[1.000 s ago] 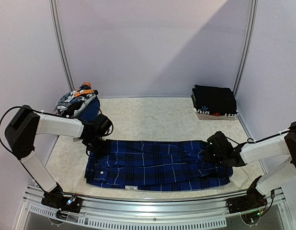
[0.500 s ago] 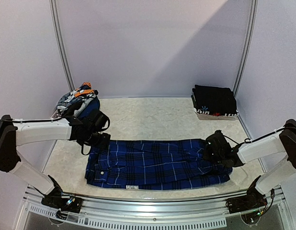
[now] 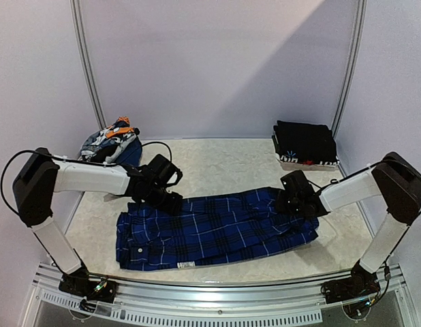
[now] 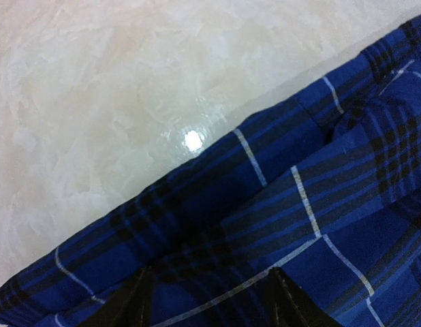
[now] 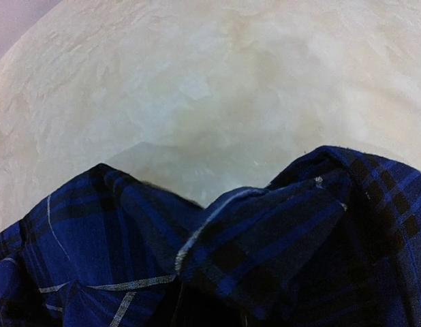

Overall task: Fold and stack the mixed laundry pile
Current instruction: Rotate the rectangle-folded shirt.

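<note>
A blue plaid shirt [image 3: 217,231] lies spread across the near half of the table, slanting up to the right. My left gripper [image 3: 166,196] is at the shirt's far left edge. In the left wrist view its fingers [image 4: 139,303] stand apart with plaid cloth [image 4: 319,225] lying flat between them. My right gripper [image 3: 292,201] is at the shirt's far right end. In the right wrist view bunched plaid cloth [image 5: 299,238] rises over the jaws and hides the fingers. The rest of the laundry pile [image 3: 108,144], grey, white and orange pieces, sits at the back left.
A folded black stack [image 3: 304,142] sits at the back right corner on a patterned piece. White walls and two metal poles close in the back. The pale marbled table top [image 3: 224,167] shows between the shirt and the back wall.
Both grippers moved inward and toward the back. The shirt's right end was drawn up and left with the right gripper, so the shirt now slants and is shorter.
</note>
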Controlling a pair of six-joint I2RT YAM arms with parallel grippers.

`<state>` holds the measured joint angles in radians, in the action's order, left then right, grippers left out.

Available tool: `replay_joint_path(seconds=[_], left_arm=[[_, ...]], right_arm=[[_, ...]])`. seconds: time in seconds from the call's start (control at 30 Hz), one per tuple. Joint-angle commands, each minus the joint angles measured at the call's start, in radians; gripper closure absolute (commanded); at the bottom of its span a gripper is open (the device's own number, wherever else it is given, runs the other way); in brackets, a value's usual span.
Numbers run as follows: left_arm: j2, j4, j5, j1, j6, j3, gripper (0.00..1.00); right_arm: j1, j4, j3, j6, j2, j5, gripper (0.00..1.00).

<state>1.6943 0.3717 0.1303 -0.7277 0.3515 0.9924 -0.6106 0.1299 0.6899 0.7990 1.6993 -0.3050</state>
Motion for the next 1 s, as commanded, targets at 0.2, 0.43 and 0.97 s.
replay_joint_path(seconds=[0.2, 0.43, 0.97], left_arm=[[0.069, 0.020, 0.003, 0.002, 0.025, -0.006, 0.44], [0.060, -0.011, -0.028, 0.010, 0.063, -0.063, 0.44], [0.081, -0.131, -0.203, -0.020, 0.174, -0.153, 0.48]], right_arm=[[0.093, -0.080, 0.230, -0.116, 0.281, 0.389, 0.77], [0.106, -0.181, 0.438, -0.166, 0.394, 0.495, 0.80], [0.163, -0.335, 0.855, -0.210, 0.567, 0.654, 0.82]])
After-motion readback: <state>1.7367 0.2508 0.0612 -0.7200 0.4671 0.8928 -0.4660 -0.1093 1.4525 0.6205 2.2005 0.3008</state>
